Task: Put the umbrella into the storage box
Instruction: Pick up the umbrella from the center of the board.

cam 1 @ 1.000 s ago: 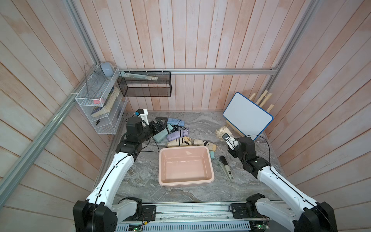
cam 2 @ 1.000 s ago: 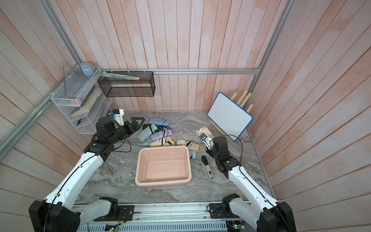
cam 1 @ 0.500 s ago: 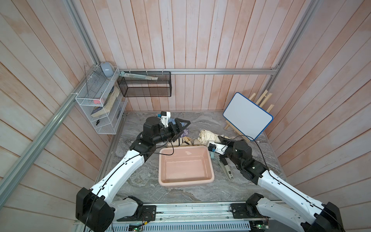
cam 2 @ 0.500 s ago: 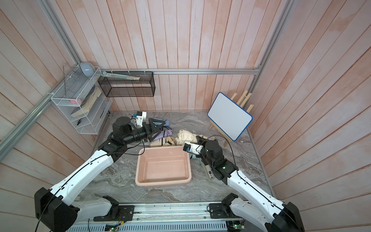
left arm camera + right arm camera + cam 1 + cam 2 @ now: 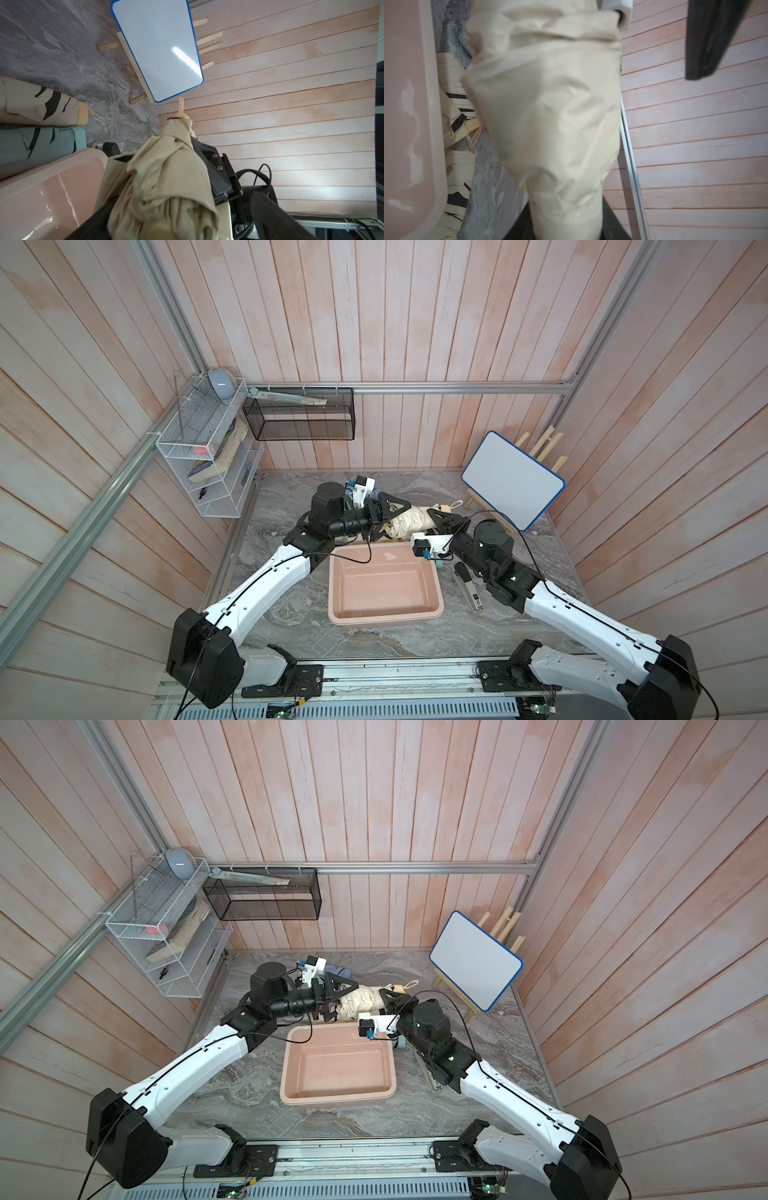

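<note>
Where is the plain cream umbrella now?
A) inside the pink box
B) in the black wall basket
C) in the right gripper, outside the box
C: the right gripper is shut on the umbrella, while the box holds nothing.

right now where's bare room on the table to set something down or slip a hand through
Free: inside the storage box, the strip between its near rim and the rail, and the far table along the back wall. Crowded: behind the box's far rim, where the left gripper and right gripper meet at the beige umbrella above other folded umbrellas.
</note>
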